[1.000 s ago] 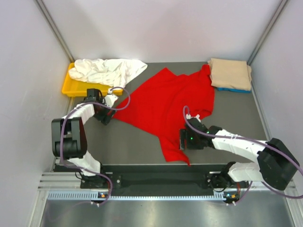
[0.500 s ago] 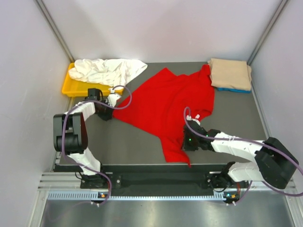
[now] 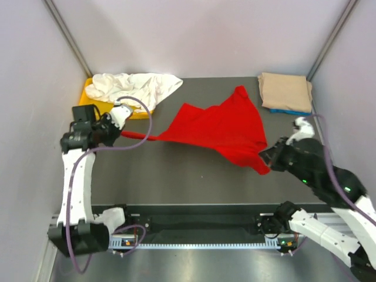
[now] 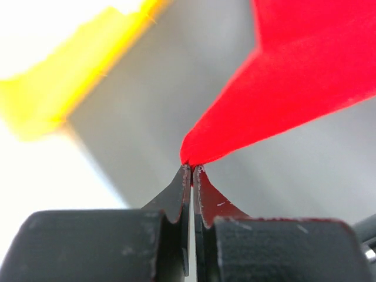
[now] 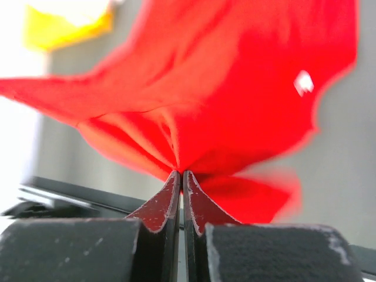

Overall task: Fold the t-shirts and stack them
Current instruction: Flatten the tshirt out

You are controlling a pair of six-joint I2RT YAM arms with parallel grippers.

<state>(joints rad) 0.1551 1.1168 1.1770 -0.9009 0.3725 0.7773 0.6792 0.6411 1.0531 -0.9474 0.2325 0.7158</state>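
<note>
The red t-shirt (image 3: 217, 128) hangs stretched above the table between both arms. My left gripper (image 3: 121, 134) is shut on its left corner, a red point (image 4: 202, 151) pinched at the fingertips. My right gripper (image 3: 267, 161) is shut on the shirt's lower right edge, where the cloth (image 5: 223, 100) fans out from the jaws; a small white neck label (image 5: 303, 83) shows. A crumpled white t-shirt (image 3: 134, 86) lies at the back left. At the back right, a folded tan t-shirt (image 3: 286, 91) rests on a blue one (image 3: 292, 111).
A yellow tray (image 3: 88, 104) sits under the white shirt at the back left, close to the left arm. White walls close in the sides and back. The dark rail (image 3: 194, 220) with the arm bases runs along the near edge.
Both grippers closed on the red shirt and lifted it off the table. The left arm swung left and up, the right arm pulled right, and the shirt now hangs taut between them.
</note>
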